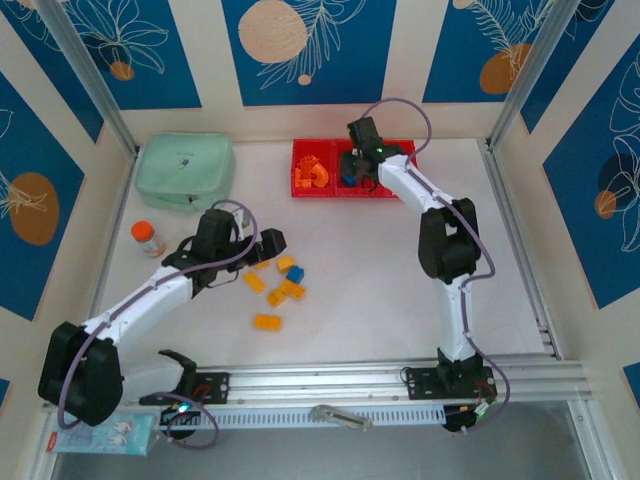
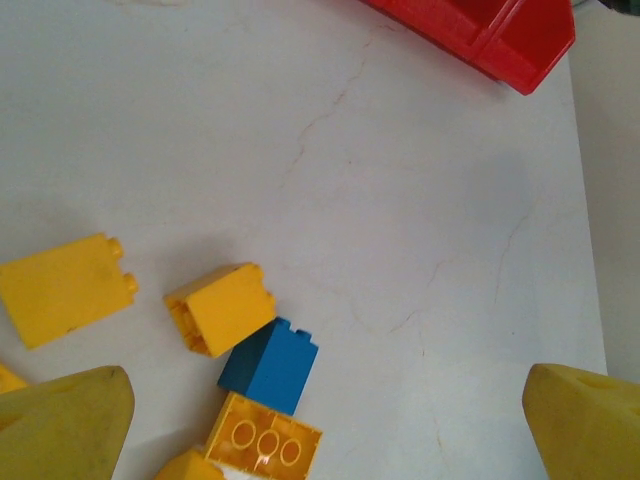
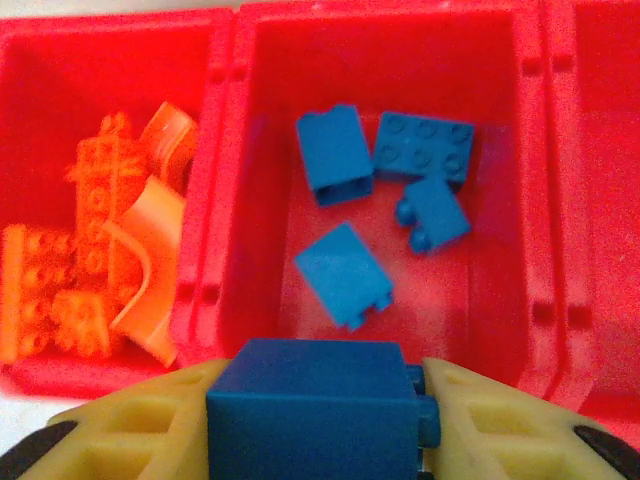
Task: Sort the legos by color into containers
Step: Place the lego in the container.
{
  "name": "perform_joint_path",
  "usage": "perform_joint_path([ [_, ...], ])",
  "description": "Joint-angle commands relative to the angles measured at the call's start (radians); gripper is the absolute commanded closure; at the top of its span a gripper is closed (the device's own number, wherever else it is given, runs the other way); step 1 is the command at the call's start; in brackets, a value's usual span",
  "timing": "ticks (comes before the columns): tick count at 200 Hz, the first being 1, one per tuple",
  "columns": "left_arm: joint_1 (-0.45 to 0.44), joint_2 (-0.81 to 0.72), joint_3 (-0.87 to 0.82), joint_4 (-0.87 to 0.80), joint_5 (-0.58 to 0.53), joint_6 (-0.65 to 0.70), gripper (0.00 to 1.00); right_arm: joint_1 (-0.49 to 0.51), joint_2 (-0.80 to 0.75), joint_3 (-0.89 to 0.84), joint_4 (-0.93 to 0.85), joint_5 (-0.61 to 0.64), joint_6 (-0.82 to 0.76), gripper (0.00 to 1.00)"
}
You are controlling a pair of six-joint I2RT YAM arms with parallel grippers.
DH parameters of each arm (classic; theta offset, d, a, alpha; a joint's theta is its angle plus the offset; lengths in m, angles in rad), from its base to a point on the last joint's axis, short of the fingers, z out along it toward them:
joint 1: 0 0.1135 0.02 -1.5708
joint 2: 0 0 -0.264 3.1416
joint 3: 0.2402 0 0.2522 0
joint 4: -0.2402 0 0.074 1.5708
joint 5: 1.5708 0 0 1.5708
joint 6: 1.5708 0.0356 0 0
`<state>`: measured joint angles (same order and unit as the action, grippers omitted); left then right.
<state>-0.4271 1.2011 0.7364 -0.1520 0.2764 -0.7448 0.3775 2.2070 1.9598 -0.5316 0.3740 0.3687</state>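
The red containers [image 1: 300, 150] stand at the back of the table. My right gripper [image 1: 362, 165] hovers over the middle bin, shut on a blue lego [image 3: 315, 405]. Below it, the middle bin [image 3: 500, 300] holds several blue legos [image 3: 340, 270], and the left bin [image 3: 60, 120] holds orange pieces [image 3: 110, 260]. My left gripper [image 1: 270, 243] is open above a scatter of loose legos [image 1: 285, 285] mid-table. Between its yellow fingertips [image 2: 60, 420] lie yellow bricks [image 2: 220, 308] and one blue brick [image 2: 270, 365]. A corner of the red containers [image 2: 500, 40] shows at the top of the left wrist view.
A mint green pouch [image 1: 185, 170] lies at the back left. A small orange-capped bottle [image 1: 148, 238] stands to the left of my left arm. An aluminium rail [image 1: 380, 380] runs along the near edge, and frame posts stand at the back corners.
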Motion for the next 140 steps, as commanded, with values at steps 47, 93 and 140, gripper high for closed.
perform_joint_path([
  [47, 0.012, 0.1, 0.109, 0.072, 0.053, 0.033, 0.01, -0.029, 0.17, 0.317, -0.155, -0.019, -0.066, 0.35],
  [93, 0.013, 0.05, 0.084, 0.071, 0.035, 0.041, 0.01, 0.017, -0.029, 0.064, -0.074, -0.063, -0.05, 0.29],
  [140, 0.013, -0.059, 0.025, 0.0, 0.01, 0.054, 0.01, 0.107, -0.248, -0.259, -0.039, -0.103, 0.015, 0.25],
])
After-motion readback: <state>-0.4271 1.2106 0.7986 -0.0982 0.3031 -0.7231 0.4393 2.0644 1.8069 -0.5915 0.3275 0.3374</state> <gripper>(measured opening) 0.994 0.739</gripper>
